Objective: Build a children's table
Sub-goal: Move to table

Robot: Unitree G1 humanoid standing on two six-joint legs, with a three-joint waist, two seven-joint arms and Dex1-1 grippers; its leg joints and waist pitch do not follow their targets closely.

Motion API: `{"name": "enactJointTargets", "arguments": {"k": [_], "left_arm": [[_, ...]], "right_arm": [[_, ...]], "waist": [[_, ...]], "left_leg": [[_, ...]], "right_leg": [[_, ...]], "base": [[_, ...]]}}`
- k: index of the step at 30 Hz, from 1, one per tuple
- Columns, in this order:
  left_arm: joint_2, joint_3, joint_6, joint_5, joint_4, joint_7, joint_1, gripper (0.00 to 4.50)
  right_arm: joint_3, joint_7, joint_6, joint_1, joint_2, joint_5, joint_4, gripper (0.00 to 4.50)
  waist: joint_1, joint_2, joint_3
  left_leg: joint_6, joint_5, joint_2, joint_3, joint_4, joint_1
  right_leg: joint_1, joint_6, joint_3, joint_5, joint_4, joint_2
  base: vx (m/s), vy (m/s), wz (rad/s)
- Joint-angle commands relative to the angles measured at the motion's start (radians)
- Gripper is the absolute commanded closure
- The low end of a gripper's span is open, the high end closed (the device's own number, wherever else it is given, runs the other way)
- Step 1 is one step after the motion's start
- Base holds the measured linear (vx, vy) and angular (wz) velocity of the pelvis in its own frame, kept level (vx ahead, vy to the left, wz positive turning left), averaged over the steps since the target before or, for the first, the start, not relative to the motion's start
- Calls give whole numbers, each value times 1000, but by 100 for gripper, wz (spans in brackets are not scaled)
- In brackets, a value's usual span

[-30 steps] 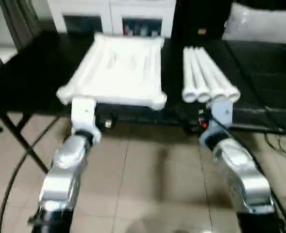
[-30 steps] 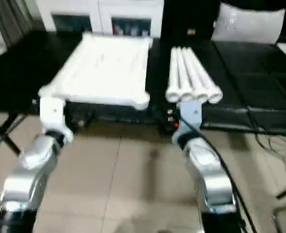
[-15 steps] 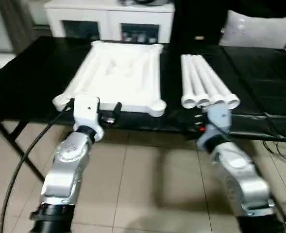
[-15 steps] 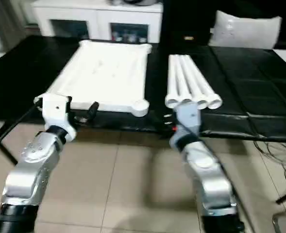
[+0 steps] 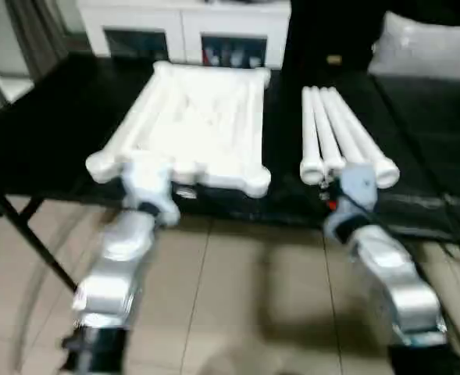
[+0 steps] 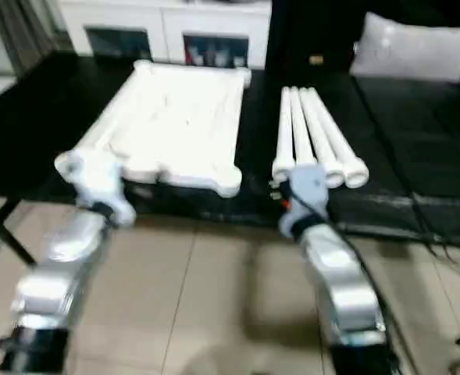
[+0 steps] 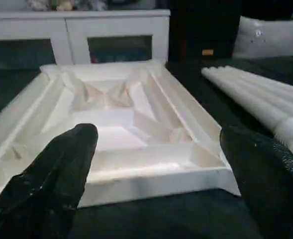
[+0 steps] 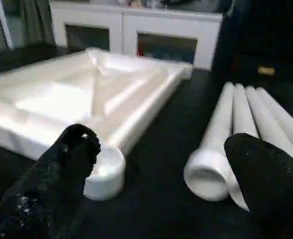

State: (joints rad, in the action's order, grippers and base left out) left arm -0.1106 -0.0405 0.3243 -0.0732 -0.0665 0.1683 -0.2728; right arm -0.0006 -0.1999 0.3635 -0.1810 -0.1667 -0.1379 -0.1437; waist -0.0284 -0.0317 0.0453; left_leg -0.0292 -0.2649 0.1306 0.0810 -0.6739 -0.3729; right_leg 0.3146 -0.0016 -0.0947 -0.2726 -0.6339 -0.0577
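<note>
The white table top point(image 5: 202, 125) lies underside up on the black worktop point(image 5: 50, 133), with four white legs point(image 5: 343, 141) side by side at its 3 o'clock. The left claw point(image 7: 156, 164) faces the top, fingers apart; the right claw point(image 8: 161, 169) faces the legs' open ends, fingers apart, empty.

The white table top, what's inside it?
The table top lies upside down, with white ribs crossing inside it and round sockets at its corners. Nothing else lies in it. Its underneath face on the black table is hidden.
</note>
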Motion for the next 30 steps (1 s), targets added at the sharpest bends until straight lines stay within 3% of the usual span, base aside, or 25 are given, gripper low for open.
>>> {"name": "enactJointTargets", "arguments": {"k": [1, 2, 3, 4, 5, 8, 9, 10, 11, 12, 13, 14, 16, 17, 18, 19, 20, 21, 23, 24, 26, 27, 28, 29, 30], "left_arm": [[-17, 23, -1, -2, -3, -8, 2, 3], [-17, 24, -1, -1, -3, -8, 2, 3], [-17, 28, -3, 1, -2, -5, 1, 3], [-17, 28, -3, 1, -2, -5, 1, 3], [-16, 29, -4, 2, -1, -3, 1, 3], [-13, 29, -5, 9, -2, -2, 0, 3], [-16, 22, -5, 10, -7, 0, -3, 3], [-18, 19, -4, 7, -9, -1, -4, 3], [-20, 19, -4, 5, -9, -1, -5, 3], [-21, 19, -4, 4, -8, -1, -6, 3], [-20, 22, -3, 1, -7, 0, -6, 3], [-20, 22, -3, 1, -7, 0, -6, 3], [-12, 28, 0, -7, -7, 4, -3, 3], [-10, 29, 1, -8, -7, 6, -3, 3], [-8, 30, 3, -11, -3, 9, -3, 3], [-6, 29, 2, -10, 1, 12, -1, 3], [-6, 28, 1, -10, 1, 12, 0, 3], [-4, 28, 2, -13, 3, 9, 3, 3], [-4, 28, 2, -16, 5, 5, 3, 3], [-4, 27, 3, -17, 7, 3, -1, 3], [-3, 28, 4, -17, 5, 2, -5, 3], [-2, 30, 3, -18, 4, 3, -6, 3], [-2, 31, 3, -18, 4, 4, -5, 3], [-2, 33, 3, -19, 5, 5, -6, 3], [-2, 34, 4, -20, 5, 7, -4, 3]], "right_arm": [[31, -8, 7, -11, 3, 7, -12, 0], [32, -7, 6, -11, 3, 8, -11, 0], [39, -2, 2, -10, 2, 16, -7, 0], [39, -2, 2, -10, 2, 16, -7, 0], [41, -1, 0, -10, 0, 18, -5, 0], [47, -3, -2, -7, -5, 17, -4, 0], [43, -5, 1, -5, -1, 19, -2, 0], [37, -4, 4, -6, 4, 20, 0, 0], [34, -3, 5, -8, 6, 20, 1, 0], [33, -1, 5, -10, 7, 21, 3, 0], [33, 2, 7, -13, 7, 20, 3, 0], [33, 2, 7, -13, 7, 20, 3, 0], [23, 11, 13, -15, 10, 11, -3, 0], [22, 12, 14, -15, 10, 8, -3, 0], [18, 21, 28, -18, 10, 7, -7, 0], [11, 31, 46, -19, 12, 6, -11, 0], [9, 33, 49, -20, 13, 6, -12, 0], [-2, 33, 63, -23, 15, 0, -19, 0], [-2, 29, 63, -22, 8, 10, -24, 0], [0, 28, 60, -22, 4, 16, -22, 0], [-5, 30, 61, -23, 8, 16, -19, 0], [-5, 30, 59, -24, 9, 17, -19, 0], [-4, 30, 57, -25, 9, 19, -18, 0], [-2, 32, 58, -27, 9, 19, -18, 0], [3, 33, 55, -28, 6, 23, -18, 0]], "waist": [[7, -18, -42], [7, -18, -42], [32, -35, -62], [68, -45, -60], [69, -26, -61], [57, -2, -52], [40, 40, -40], [21, 58, -46], [-7, 70, -62], [-15, 64, -63], [-14, 45, -42], [-14, 45, -42], [-2, -10, -42], [43, -27, -46], [61, -25, -37], [70, -24, -42], [71, -16, -40], [67, -12, -34], [41, 32, -45], [-12, 63, -74], [-53, 55, -73], [-53, 40, -70], [-21, 2, -68], [-13, -28, -68], [13, -57, -63]], "left_leg": [[-182, -6, 35, -45, 112, -32], [-182, -6, 35, -45, 112, -32], [-268, 58, 29, -100, 129, 25], [-379, 39, 80, -183, 132, 142], [-363, 28, 147, -179, 132, 159], [-372, 43, 116, -149, 148, 135], [-278, -86, 28, -78, 129, 79], [-234, -111, -14, -45, 83, 53], [-149, -67, -38, -18, -27, -26], [-102, -29, -27, -21, -42, -46], [5, 50, 2, -23, -26, -57], [5, 50, 2, -23, -26, -57], [0, 13, 54, -8, 106, -5], [-22, -124, 108, -61, 145, 65], [-36, -230, 125, -85, 163, 84], [-1, -336, 176, -78, 182, 151], [-22, -323, 177, -72, 188, 153], [-6, -323, 171, -14, 184, 170], [55, -242, 68, 85, 128, 118], [57, -159, -26, 97, 25, 19], [72, -97, -12, 44, -49, -56], [64, 92, 13, -7, -12, -113], [15, 173, 30, -10, 78, -53], [-12, 161, 40, -12, 106, -14], [-52, 89, 102, -72, 127, 27]], "right_leg": [[-93, -147, -26, -305, 122, -70], [-93, -147, -26, -305, 122, -70], [-87, -139, -52, -196, 82, -18], [36, -114, -33, -178, -18, 21], [78, -63, 18, -129, -63, -9], [107, 21, 54, -15, -72, -31], [43, -11, 112, 18, 56, -77], [5, -58, 156, -77, 99, -107], [-103, -129, 231, -200, 130, -192], [-111, -158, 230, -198, 123, -196], [-85, -245, 174, -241, 128, -162], [-85, -245, 174, -241, 128, -162], [-51, -243, 90, -281, 117, -63], [5, -210, 52, -197, 47, -1], [21, -198, 44, -169, 21, 0], [62, -126, 46, -58, -21, -21], [66, -103, 46, -29, -23, -30], [80, -100, 49, -8, -4, -44], [6, -203, 120, 39, 65, -58], [-126, -286, 251, 75, 95, -71], [-171, -349, 330, 197, 102, -124], [-152, -302, 217, 481, 53, -102], [-85, -244, 134, 377, 56, -42], [-62, -208, 102, 229, 71, -21], [-10, -157, 68, 80, -6, 21]], "base": [[82, 68, 26], [100, 95, 49], [134, 64, 54], [134, 64, 54], [146, 49, 43], [92, 23, 18], [63, -41, 8], [63, -41, 8], [70, -69, 3], [76, -54, -12], [76, -54, -12], [64, -19, -13], [68, 36, -1], [100, 78, 4], [110, 81, -2], [110, 81, -2], [93, 58, -20], [97, 17, -40], [97, -3, -46], [129, -29, -57], [135, -20, -62], [110, -8, -54], [110, -8, -54], [110, 9, -15], [120, 11, -12]]}}
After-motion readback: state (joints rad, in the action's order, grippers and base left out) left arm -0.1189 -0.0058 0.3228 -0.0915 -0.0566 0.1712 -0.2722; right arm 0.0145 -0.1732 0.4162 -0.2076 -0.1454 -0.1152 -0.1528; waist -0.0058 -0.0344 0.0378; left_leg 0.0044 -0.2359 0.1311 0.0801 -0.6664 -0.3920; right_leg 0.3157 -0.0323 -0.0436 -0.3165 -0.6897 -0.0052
